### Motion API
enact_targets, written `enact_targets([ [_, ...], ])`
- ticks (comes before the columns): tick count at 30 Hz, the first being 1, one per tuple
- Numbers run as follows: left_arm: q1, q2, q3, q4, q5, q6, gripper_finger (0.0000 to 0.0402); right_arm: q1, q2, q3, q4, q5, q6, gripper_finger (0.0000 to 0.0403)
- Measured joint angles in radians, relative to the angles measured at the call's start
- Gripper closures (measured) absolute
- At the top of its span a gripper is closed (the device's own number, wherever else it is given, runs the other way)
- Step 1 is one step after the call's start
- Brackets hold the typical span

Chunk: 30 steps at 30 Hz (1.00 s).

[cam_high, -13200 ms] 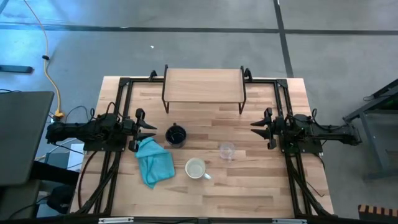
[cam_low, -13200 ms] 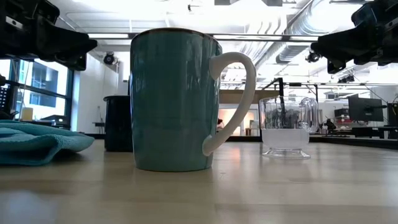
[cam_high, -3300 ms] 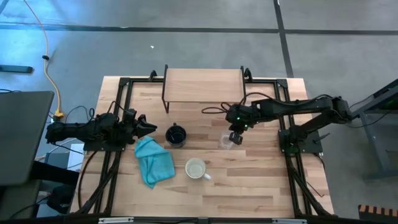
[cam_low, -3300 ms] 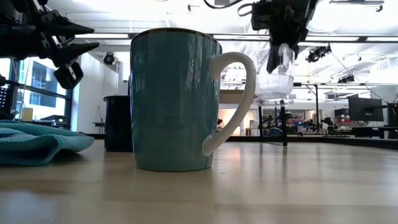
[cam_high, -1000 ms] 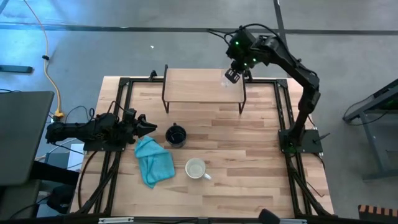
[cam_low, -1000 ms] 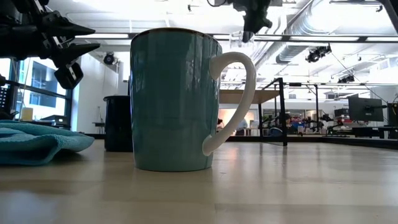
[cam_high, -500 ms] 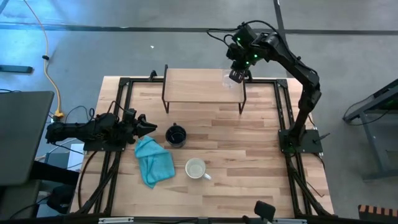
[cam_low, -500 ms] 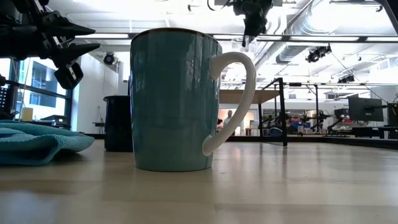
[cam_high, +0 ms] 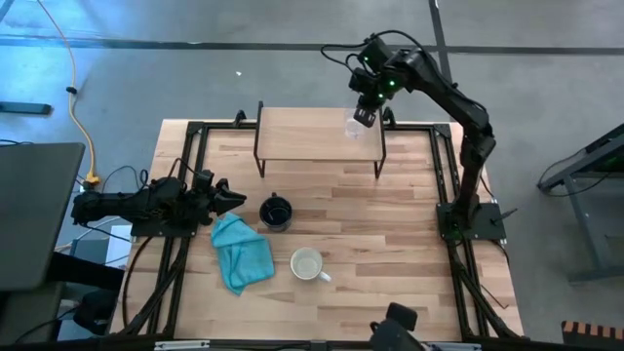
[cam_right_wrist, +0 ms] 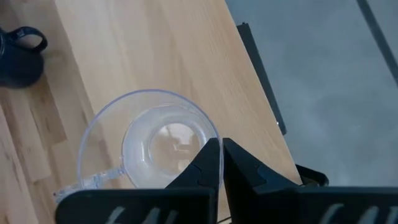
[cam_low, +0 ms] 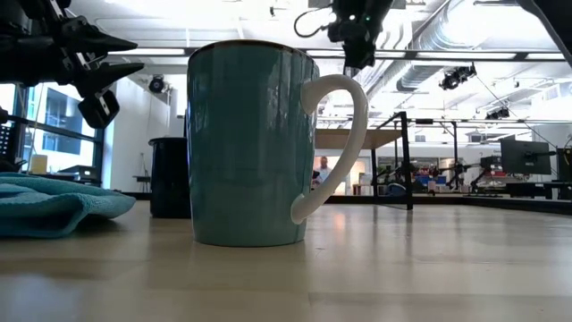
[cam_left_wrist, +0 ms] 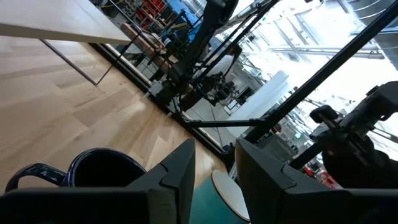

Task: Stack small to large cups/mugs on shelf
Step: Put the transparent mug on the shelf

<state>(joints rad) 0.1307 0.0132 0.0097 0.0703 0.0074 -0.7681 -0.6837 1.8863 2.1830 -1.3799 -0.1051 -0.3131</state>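
Wooden table [cam_high: 390,283] scene: right claw [cam_high: 359,119] clenched on glass cup [cam_right_wrist: 149,146] over the shelf [cam_high: 302,136].
Held high to set down first; left claw [cam_high: 232,198] waits half-spread, grasping nothing.

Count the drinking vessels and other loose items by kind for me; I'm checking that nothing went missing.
Clear glass cup, held over the low light-wood shelf: 1
Ceramic mugs, one dark and one teal with a white inside: 2
Teal cloth: 1
Total: 4
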Motion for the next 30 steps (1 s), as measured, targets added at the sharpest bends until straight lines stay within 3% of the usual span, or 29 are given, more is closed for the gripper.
enact_targets([
  [18, 0.000, 0.000, 0.000, -0.018, 0.000, -0.004, 0.0298, -0.076, 0.015, 0.000, 0.000, -0.087, -0.060, 0.0403],
  [30, 0.000, 0.000, 0.000, -0.018, -0.001, -0.015, 0.0298, -0.078, 0.071, -0.001, 0.005, -0.089, -0.063, 0.0403],
])
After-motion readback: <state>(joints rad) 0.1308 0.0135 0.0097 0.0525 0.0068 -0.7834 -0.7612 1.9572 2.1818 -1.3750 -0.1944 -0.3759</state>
